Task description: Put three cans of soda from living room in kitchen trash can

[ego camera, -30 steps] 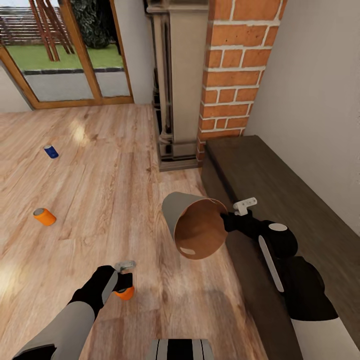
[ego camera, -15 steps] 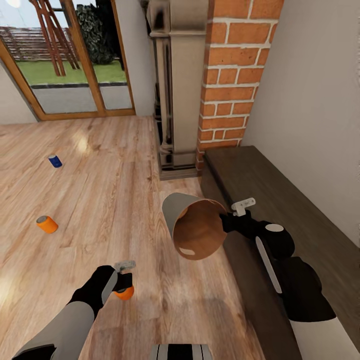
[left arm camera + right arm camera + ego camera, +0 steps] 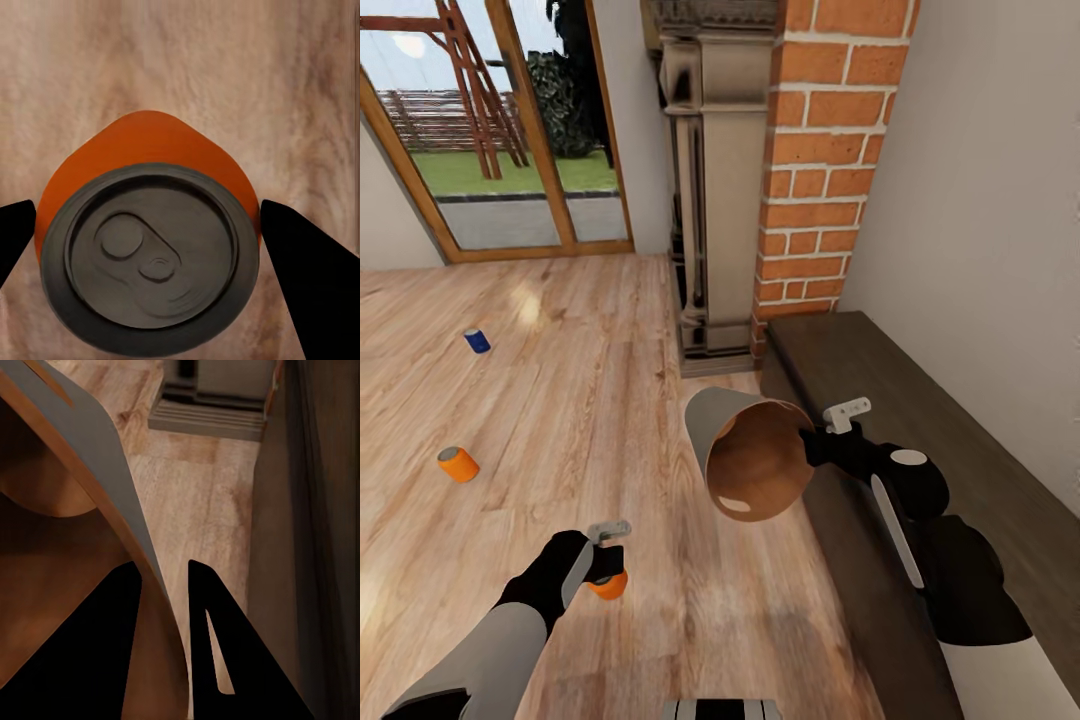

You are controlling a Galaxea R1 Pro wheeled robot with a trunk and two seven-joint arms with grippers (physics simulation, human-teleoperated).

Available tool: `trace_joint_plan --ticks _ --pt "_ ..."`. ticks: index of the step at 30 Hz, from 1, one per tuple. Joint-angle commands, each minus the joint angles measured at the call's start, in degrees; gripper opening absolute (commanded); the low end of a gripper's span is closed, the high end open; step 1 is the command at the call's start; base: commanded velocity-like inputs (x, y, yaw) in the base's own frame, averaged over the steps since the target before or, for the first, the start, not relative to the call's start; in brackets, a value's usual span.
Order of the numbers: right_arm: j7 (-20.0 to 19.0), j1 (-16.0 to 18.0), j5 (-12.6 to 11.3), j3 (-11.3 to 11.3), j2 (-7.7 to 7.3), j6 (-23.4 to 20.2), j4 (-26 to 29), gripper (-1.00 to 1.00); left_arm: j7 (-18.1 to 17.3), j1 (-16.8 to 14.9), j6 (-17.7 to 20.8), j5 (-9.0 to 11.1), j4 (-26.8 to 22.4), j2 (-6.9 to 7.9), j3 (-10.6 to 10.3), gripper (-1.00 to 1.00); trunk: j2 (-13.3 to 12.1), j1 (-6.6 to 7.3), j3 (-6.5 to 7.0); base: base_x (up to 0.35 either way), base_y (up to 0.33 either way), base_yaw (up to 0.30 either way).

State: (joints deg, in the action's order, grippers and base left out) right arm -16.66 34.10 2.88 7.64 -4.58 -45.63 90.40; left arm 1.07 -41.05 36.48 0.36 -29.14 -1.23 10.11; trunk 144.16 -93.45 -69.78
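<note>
An orange soda can [image 3: 608,583] sits pinched in the left gripper [image 3: 607,563], low over the plank floor [image 3: 610,400]; the left wrist view shows its grey top [image 3: 150,255] between the two dark fingers [image 3: 311,277]. The right gripper [image 3: 807,441] clamps the rim of the trash can [image 3: 745,465], one finger inside and one outside the wall, with the bin tilted and its brown inside facing us. Further left on the floor lie a second orange can [image 3: 458,464] and, beyond it, the blue can [image 3: 477,341]. A brick chimney [image 3: 825,170] and a dark bench [image 3: 920,440] stand to the right.
</note>
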Motion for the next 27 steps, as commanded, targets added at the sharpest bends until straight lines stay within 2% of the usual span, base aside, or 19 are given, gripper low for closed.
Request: trace_joint_plan --ticks 1,27 --pt "-0.1 0.0 -0.8 0.0 0.01 -0.1 0.0 -1.0 -0.1 0.0 0.0 0.0 0.0 0.02 0.0 -1.0 0.0 0.03 0.23 0.0 0.0 0.0" --pt "-0.1 -0.2 -0.7 0.0 0.01 -0.1 0.2 -1.0 -0.4 0.0 0.0 -0.1 -0.2 0.18 -0.1 -1.0 -0.4 0.7 5.99 0.0 0.0 0.0"
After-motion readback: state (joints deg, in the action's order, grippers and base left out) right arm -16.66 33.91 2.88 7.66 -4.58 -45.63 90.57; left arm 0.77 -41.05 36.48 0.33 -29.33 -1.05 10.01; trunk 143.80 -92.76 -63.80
